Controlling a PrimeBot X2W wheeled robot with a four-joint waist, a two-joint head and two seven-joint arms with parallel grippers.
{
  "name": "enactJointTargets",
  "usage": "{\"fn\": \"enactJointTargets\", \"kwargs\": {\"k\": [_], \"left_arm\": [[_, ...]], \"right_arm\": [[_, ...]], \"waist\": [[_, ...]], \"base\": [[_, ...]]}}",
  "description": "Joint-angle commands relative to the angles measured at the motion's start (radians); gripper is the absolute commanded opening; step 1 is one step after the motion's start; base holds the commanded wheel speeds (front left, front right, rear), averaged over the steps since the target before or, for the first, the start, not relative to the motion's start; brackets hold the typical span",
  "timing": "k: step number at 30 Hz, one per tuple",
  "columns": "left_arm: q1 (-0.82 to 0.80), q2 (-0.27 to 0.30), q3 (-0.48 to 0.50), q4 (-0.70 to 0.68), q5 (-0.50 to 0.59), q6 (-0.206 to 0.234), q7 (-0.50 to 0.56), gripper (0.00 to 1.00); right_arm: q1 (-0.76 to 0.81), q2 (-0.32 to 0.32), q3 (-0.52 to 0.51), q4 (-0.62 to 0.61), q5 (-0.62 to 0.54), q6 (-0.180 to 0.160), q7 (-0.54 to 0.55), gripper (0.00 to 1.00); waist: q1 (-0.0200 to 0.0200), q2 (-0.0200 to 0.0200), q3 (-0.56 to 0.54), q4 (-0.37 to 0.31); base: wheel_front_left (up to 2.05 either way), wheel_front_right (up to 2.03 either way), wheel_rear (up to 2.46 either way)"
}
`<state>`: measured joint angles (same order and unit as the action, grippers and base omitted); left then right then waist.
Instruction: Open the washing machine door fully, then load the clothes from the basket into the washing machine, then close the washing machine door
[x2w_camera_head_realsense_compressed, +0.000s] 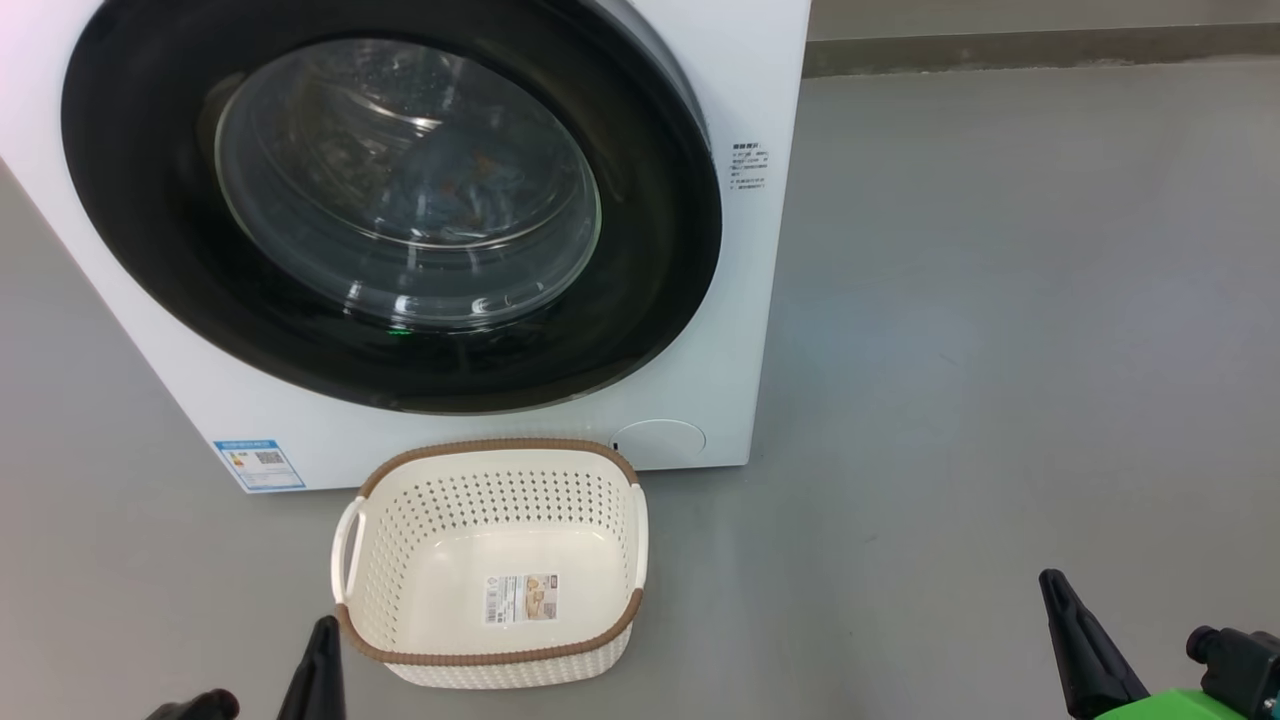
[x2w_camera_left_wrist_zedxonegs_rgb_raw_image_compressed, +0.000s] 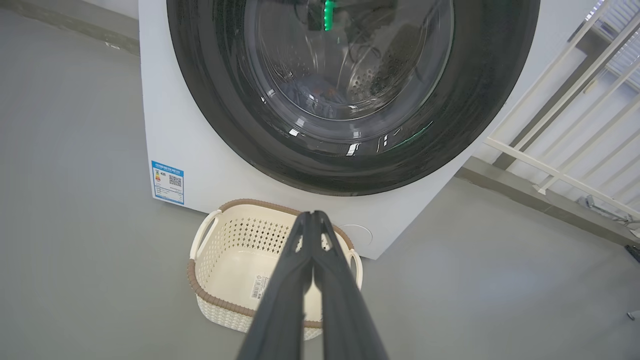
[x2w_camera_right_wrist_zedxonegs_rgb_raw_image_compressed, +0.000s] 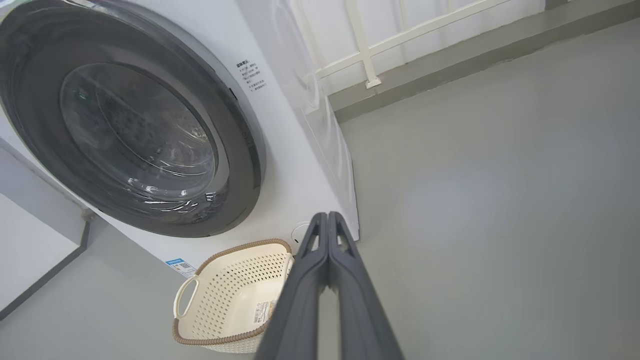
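The white washing machine stands on the floor with its round black door shut flush against the front. Behind the glass bowl, bits of blue and orange clothes show dimly in the drum. The cream basket sits just before the machine, below the door, and only a sticker shows on its bare bottom. My left gripper is shut at the basket's near left corner, holding nothing. In the left wrist view its tips meet over the basket. My right gripper is shut and empty, well right of the basket.
Grey floor stretches to the right of the machine. A white railing and a low kerb run along the wall beside and behind the machine. A blue energy label and a round filter cover sit low on its front.
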<state>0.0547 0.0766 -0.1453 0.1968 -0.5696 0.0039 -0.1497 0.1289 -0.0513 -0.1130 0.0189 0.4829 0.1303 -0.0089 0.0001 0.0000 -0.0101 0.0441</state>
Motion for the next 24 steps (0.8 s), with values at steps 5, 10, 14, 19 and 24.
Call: {"fn": "enactJointTargets", "kwargs": {"k": [5,10,14,19,24], "left_arm": [[-0.049,0.005,0.031,-0.014,-0.074,-0.015,0.016,0.0],[-0.055,0.003,0.044,-0.01,-0.127,-0.022,0.03,0.0],[-0.06,0.002,0.053,-0.008,-0.169,-0.027,0.04,0.0],[-0.066,0.0,0.066,-0.004,-0.221,-0.033,0.054,0.0],[-0.071,-0.001,0.076,-0.001,-0.264,-0.039,0.064,0.0]], "right_arm": [[-0.051,-0.005,0.0,-0.006,0.081,0.0,0.009,0.0],[-0.061,-0.005,0.0,0.006,0.138,0.0,0.015,0.0],[-0.069,-0.004,0.0,0.016,0.183,0.0,0.02,0.0],[-0.079,-0.004,0.0,0.029,0.24,0.0,0.027,0.0],[-0.087,-0.004,0.0,0.039,0.286,0.0,0.032,0.0]], "waist": [[-0.0001,0.0,0.001,-0.002],[-0.0001,0.0,0.001,-0.005],[-0.0001,0.0,0.002,-0.007],[-0.0001,0.0,0.003,-0.009],[-0.0001,0.0,0.003,-0.011]], "base": [[0.0,0.0,0.0],[0.0,0.0,0.0],[0.0,0.0,0.0],[0.0,0.0,0.0],[0.0,0.0,0.0]]}}
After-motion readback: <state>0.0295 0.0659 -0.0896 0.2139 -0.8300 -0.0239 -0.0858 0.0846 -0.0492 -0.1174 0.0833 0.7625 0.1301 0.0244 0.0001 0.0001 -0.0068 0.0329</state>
